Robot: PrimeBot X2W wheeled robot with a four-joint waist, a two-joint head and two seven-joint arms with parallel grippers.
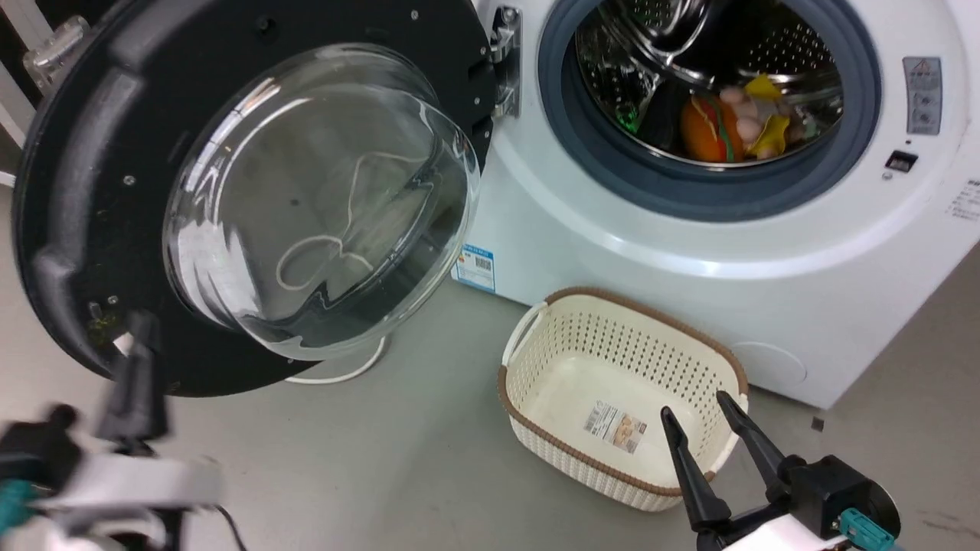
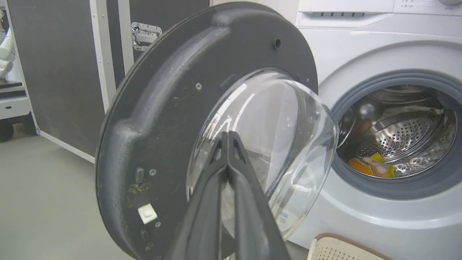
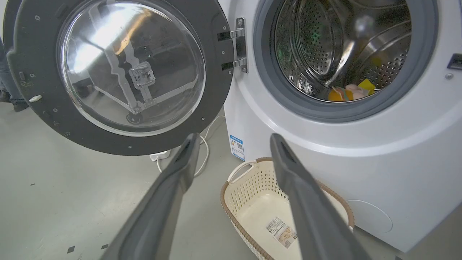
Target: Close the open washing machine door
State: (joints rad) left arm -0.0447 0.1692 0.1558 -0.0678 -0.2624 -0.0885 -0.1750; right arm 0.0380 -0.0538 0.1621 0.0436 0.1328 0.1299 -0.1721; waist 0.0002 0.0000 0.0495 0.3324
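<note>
Approach: washing machine door (image 1: 76,191) stood open | left gripper (image 2: 228,137) closed, empty, near its lower rim | right gripper (image 1: 692,405) spread, idle | next needed: push shut.

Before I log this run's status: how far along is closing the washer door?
Done: nothing yet; the round black glass-windowed door stands wide open on the white front-loading washing machine. In hand: the shut left end effector points at its inner face, contact unclear; the right end effector hangs open. Left: swinging the door shut.

Black glass-bowled washing machine door (image 1: 253,199) stands open beside white washing machine (image 1: 766,252).
</note>
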